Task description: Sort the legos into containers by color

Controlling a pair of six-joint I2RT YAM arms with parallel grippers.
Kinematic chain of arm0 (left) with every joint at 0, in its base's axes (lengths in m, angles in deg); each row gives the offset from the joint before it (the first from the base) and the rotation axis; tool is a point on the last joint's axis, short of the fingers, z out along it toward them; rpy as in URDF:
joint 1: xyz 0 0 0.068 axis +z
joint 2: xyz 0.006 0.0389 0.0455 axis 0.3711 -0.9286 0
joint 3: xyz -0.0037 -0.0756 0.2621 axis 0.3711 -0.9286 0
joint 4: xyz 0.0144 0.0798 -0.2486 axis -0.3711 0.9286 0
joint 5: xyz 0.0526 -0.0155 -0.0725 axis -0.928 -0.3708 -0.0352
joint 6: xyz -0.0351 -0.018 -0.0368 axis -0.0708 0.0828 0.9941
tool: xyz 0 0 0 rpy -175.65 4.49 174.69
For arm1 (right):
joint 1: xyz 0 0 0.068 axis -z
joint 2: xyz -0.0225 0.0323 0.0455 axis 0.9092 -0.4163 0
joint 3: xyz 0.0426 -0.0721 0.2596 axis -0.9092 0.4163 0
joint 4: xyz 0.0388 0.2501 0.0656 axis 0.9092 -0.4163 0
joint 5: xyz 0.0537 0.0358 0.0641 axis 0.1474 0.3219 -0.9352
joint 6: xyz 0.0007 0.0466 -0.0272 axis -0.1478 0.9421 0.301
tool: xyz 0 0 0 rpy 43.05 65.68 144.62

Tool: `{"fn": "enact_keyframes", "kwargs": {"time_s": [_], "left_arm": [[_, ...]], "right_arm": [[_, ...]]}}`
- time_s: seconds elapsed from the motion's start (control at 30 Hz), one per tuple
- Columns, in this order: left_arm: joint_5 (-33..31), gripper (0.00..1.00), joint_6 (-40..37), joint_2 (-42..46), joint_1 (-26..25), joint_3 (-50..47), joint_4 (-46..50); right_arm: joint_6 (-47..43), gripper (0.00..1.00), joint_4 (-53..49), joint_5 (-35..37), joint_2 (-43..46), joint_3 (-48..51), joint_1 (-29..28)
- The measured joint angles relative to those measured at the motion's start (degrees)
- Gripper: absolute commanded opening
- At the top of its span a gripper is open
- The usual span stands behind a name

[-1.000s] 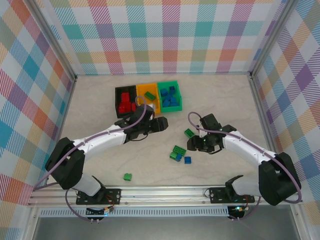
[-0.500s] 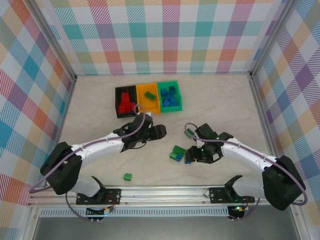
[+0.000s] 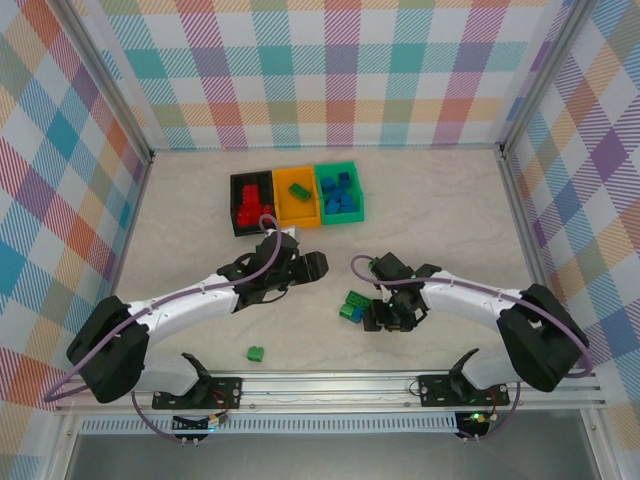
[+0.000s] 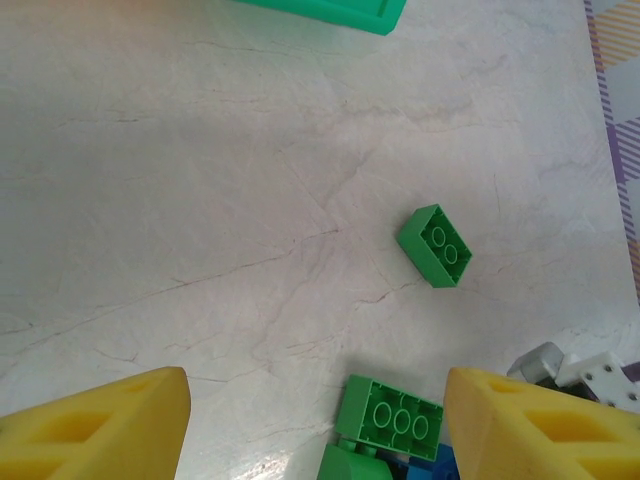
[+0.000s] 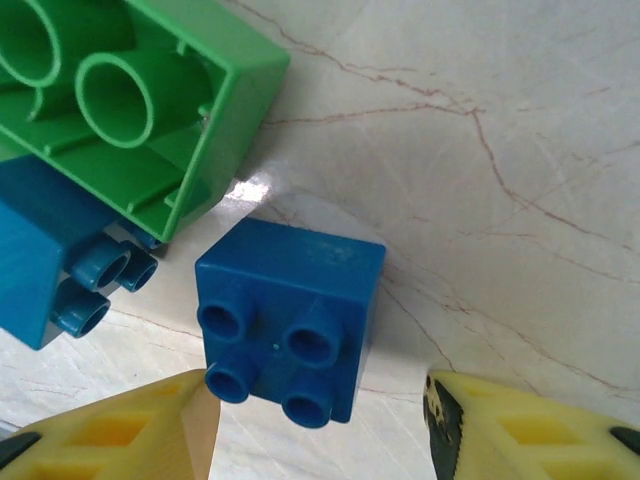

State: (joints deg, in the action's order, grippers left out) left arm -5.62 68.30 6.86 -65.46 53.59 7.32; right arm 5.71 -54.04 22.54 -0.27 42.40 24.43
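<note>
The right gripper (image 5: 315, 400) is hovering over a small blue four-stud plastic brick (image 5: 290, 315), yellow fingers (image 5: 110, 430) apart at its 8 and 4 o'clock, clamping nothing. The left gripper (image 4: 315, 400) is hanging spread and empty, a small green plastic brick (image 4: 435, 245) at 1 o'clock. A black plastic bin (image 3: 234, 205), orange plastic bin (image 3: 290, 212) and green plastic bin (image 3: 338, 166) are sitting at 12 o'clock.

A pale marble-patterned tabletop (image 3: 200, 210) is enclosed by pastel plaid-patterned walls (image 3: 330, 70), with a silver metal rail (image 3: 330, 403) along its near edge.
</note>
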Motion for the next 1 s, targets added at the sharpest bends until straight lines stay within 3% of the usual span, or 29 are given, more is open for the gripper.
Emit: {"fn": "enact_keyframes", "kwargs": {"time_s": [0.27,0.6,0.77,0.9,1.0], "left_arm": [[-1.42,0.68,0.02,2.80,-0.17,-0.66,1.01],[-3.32,0.68,0.07,6.62,-0.17,-2.27,3.08],[-4.28,0.68,0.24,8.04,-0.17,-2.95,4.17],[-4.90,0.68,0.26,8.92,-0.17,-3.28,4.76],[-5.18,0.68,0.26,9.05,-0.17,-3.28,4.76]], "right_arm": [[0.79,0.35,-2.64,2.91,-2.54,-1.97,-0.63],[-0.17,0.31,-2.05,5.55,-2.58,-4.44,-0.63],[-1.16,0.31,-1.25,6.95,-1.97,-7.37,-0.63],[-1.70,0.50,-1.31,7.80,-1.55,-7.67,-0.63],[-2.60,0.56,-2.03,8.87,-2.12,-7.98,-0.63]]}}
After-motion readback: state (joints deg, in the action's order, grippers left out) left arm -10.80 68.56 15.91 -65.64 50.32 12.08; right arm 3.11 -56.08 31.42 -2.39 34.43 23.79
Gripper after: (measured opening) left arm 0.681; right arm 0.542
